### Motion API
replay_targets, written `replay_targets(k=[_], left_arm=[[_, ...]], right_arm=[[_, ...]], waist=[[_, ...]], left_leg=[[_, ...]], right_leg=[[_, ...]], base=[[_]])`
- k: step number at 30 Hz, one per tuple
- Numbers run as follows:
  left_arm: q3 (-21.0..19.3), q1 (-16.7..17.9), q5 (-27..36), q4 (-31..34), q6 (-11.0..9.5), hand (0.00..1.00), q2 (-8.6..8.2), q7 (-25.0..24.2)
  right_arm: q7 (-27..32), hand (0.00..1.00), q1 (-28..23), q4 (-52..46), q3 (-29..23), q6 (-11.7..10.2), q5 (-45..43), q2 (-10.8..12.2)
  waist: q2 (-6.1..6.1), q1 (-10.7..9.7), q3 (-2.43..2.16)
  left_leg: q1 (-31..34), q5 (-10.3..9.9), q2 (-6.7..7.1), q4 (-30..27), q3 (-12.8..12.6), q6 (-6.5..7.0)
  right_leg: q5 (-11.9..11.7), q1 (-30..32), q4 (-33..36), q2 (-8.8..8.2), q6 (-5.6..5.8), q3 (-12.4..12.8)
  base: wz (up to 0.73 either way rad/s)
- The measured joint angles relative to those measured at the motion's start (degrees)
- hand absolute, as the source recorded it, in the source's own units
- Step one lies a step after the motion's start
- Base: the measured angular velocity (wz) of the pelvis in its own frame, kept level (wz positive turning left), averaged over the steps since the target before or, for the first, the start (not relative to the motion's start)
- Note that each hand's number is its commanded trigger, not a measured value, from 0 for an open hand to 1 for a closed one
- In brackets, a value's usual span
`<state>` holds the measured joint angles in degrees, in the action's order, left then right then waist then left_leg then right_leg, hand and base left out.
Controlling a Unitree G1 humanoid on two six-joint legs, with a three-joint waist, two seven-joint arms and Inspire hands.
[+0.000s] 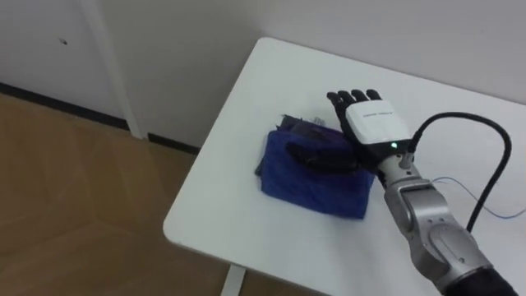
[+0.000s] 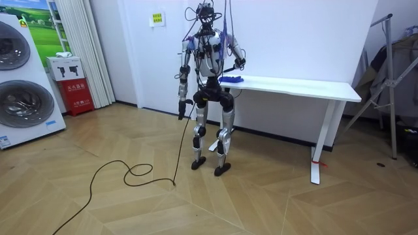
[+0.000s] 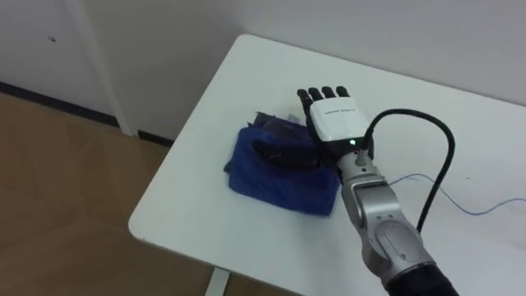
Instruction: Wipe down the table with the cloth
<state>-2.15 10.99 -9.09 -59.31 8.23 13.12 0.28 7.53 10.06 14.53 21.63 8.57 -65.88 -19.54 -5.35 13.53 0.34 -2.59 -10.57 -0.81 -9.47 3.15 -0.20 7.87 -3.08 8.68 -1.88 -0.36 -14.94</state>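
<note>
The white table (image 1: 238, 210) ends in a rounded corner at the lower left, with wooden floor (image 1: 74, 197) beyond its left and near edges. Bare tabletop stretches to the right and toward the wall. The blue cloth (image 1: 296, 181) lies bunched near that left end, set in from both edges by a strip of bare top. The right hand (image 1: 374, 123) rests flat on the cloth's far right part, fingers straight and reaching past its far edge, thumb laid across the fabric. In the room view the left hand (image 2: 182, 109) hangs at the robot's side, too small there to tell its fingers.
</note>
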Motion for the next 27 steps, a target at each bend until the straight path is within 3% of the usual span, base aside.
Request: replay_targets(k=[4, 13, 19, 27], left_arm=[[0.1, -1.3, 0.1, 0.1, -0.1, 0.0, -0.01, 0.8], [0.0, -2.1, 0.5, -0.5, -0.7, 0.0, 0.0, 1.4], [0.2, -0.7, 0.5, -0.6, -0.7, 0.0, -0.02, 1.5], [1.3, -1.8, 0.6, -3.0, -1.4, 0.0, -0.48, 3.5]], right_arm=[[1.2, 0.0, -2.5, -4.8, 0.0, -1.6, -0.2, 0.0], [1.1, 0.0, -3.7, -6.7, 0.1, -1.5, -0.2, 0.0], [0.1, 0.0, -6.9, -6.7, 1.9, -0.9, -0.2, 0.0], [-1.6, 0.0, -10.0, -5.1, 4.7, -1.7, 0.6, 0.4]], waist=[[0.28, -0.5, 0.02], [0.21, -0.4, -0.07], [-0.16, -0.4, -0.25], [-0.2, -0.3, 0.1]], left_leg=[[0.1, 0.0, -0.02, 0.1, 0.1, 0.0], [0.0, 0.0, -0.07, 0.4, 0.0, 0.0], [-0.1, 0.0, -0.12, 0.5, 0.0, 0.0], [-0.1, -0.1, -0.17, 0.7, 0.0, 0.05]], right_leg=[[0.0, 0.1, 0.0, 0.01, 0.01, -0.2], [0.0, 0.1, 0.1, 0.04, 0.02, -0.3], [0.0, 0.1, 0.2, 0.06, 0.02, -0.3], [0.0, 0.0, 0.2, 0.03, 0.02, -0.5]], base=[[0.0], [0.0], [0.0], [0.0]])
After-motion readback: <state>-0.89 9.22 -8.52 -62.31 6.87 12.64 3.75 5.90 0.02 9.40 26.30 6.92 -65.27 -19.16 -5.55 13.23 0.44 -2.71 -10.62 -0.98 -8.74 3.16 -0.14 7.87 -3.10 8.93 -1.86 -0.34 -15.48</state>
